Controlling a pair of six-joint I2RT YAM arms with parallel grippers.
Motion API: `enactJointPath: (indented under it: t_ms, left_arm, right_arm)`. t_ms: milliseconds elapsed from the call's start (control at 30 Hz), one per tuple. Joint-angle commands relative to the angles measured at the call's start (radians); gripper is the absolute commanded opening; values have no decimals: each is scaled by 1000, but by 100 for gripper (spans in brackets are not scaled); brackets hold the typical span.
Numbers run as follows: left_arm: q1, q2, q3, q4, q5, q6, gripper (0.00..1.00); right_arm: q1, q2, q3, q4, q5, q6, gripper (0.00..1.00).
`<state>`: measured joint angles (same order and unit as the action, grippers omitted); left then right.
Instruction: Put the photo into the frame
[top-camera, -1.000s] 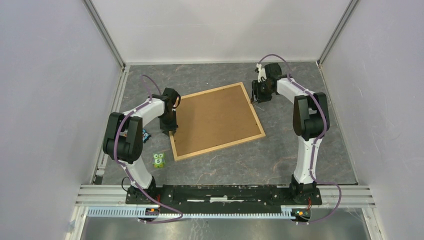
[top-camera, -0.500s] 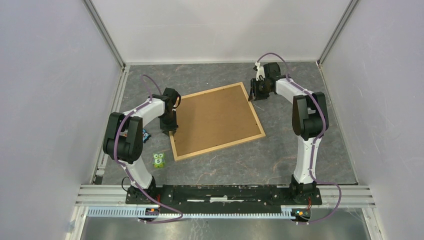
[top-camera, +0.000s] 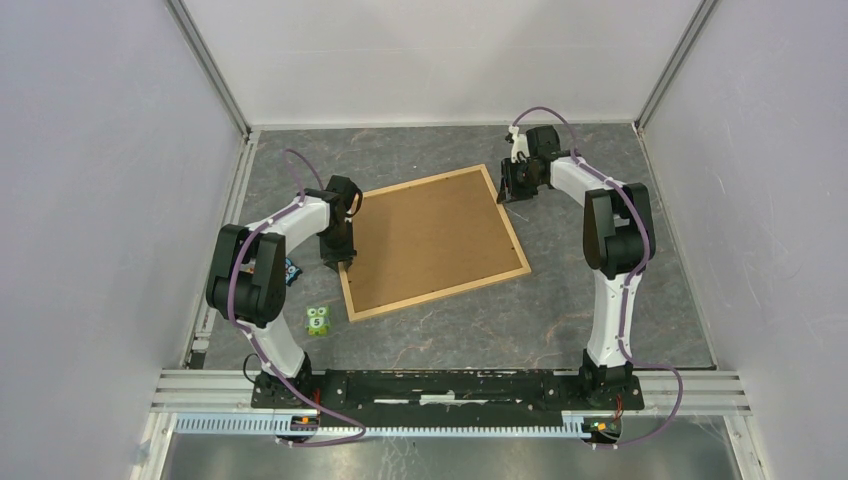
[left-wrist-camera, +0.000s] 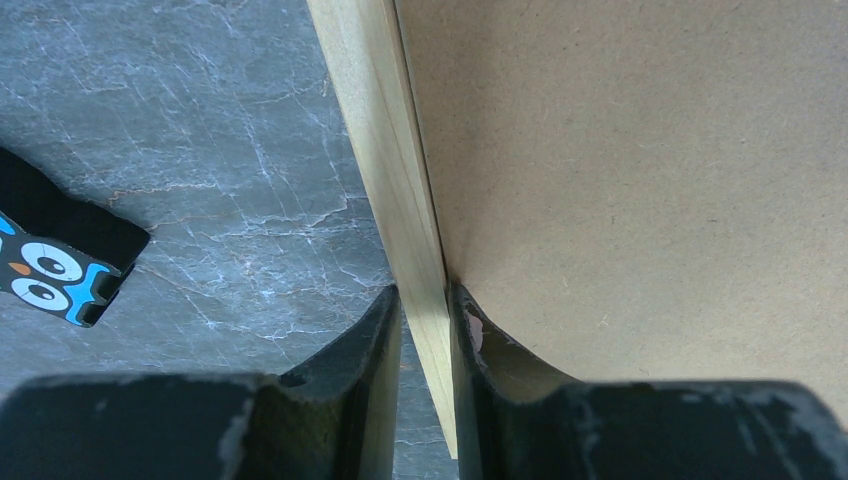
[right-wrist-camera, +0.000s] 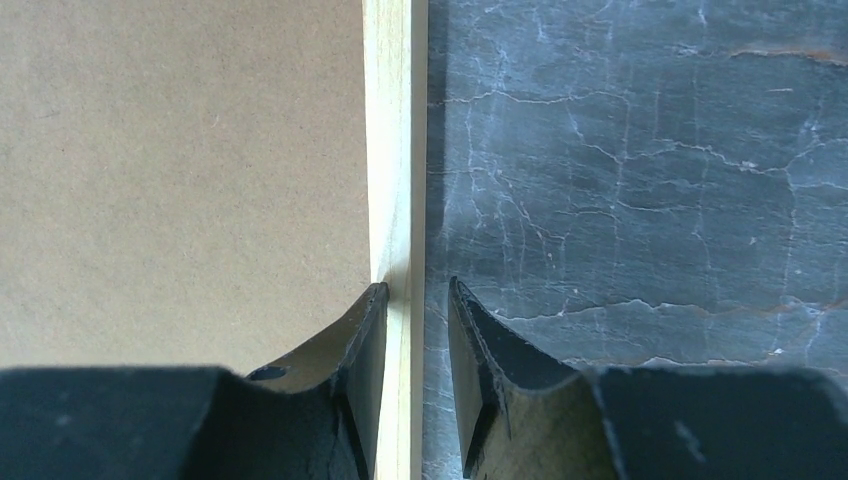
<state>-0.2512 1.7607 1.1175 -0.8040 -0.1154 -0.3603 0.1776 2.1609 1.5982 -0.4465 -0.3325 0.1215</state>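
Since the frame (left-wrist-camera: 383, 150) is filled by the brown backing board (top-camera: 430, 240) and no photo shows (perhaps beneath it), insertion looks nearly done. The left pincer (left-wrist-camera: 425, 295) is clamped on one strip. The right pincer (right-wrist-camera: 416, 285) straddles the opposite strip, jaws apart, over the surface (right-wrist-camera: 640, 200).

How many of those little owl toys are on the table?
2. A green owl toy stands near the frame's near left corner; a black-and-blue owl toy lies beside the left arm. The arm could hide others.

thin light wooden frame (top-camera: 440, 293) lies flat, skewed.
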Motion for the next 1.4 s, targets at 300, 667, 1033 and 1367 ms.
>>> enactJointPath:
  t_ms: [300, 667, 1033, 1367]
  left_arm:
    - [-22, 42, -25, 22, 10, 49, 29]
    - [-23, 41, -27, 22, 8, 49, 29]
    - [-24, 68, -1, 15, 26, 58, 29]
    - [-99, 125, 114, -39, 98, 40, 27]
  right_arm:
    - [24, 51, 34, -70, 54, -60, 36]
    - [27, 67, 50, -83, 158, -55, 36]
    - [-1, -48, -152, 54, -95, 46, 28]
    - [-1, -407, -623, 204, -33, 99, 28]
